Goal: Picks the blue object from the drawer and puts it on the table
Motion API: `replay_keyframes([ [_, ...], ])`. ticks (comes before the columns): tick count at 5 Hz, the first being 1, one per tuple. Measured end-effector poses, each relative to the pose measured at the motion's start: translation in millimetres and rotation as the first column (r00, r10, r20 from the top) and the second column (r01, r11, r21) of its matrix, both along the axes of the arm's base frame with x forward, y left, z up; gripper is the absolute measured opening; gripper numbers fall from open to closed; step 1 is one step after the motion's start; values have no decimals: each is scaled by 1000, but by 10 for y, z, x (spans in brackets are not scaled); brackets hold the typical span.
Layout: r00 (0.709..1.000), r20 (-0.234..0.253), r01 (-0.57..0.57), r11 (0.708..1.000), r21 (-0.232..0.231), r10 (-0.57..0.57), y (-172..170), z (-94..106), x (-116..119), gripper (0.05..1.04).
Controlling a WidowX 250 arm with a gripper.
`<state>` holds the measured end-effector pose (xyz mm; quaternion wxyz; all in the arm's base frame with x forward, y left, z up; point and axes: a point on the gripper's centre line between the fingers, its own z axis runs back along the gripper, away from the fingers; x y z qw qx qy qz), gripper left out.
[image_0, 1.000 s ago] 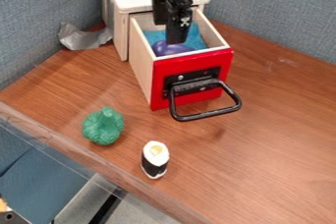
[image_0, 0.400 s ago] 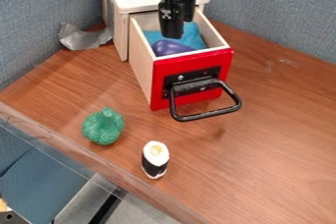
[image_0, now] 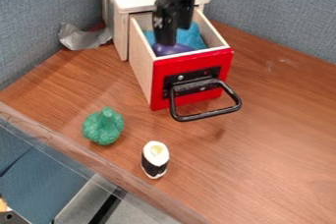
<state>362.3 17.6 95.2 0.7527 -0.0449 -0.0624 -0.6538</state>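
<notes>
Tabletop [image_0: 269, 134] in brown wood grain, drawer [image_0: 211, 60] pulled open

Toy sushi roll [image_0: 155, 159] nearest, green toy [image_0: 103, 126] next, then the drawer with a purple thing [image_0: 172, 49] inside. Can't tell how far open the fingers [image_0: 166, 34] are or if they've got anything. Blue object [image_0: 190, 37]'s in the drawer, partly hidden behind them. Grey-blue partition [image_0: 275, 7] at the back.

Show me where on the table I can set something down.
Widest bare stretch: the table, from the black handle and sushi roll to the picture's right edge. A smaller patch lies between the drawer and green toy. Crowded: inside the drawer, with the purple object, blue piece and gripper.
</notes>
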Motion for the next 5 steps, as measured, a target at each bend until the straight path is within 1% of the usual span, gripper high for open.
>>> replay_keyframes([
  [2,999,43,17,1000,15,-17,-1,-155,9,1001],
  [3,1000,26,10,1000,10,-10,-8,-318,35,1001],
  [4,1000,12,-12,1000,0,12,-13,-402,46,953],
  [5,997,24,-79,997,-19,79,32,-429,84,829],
])
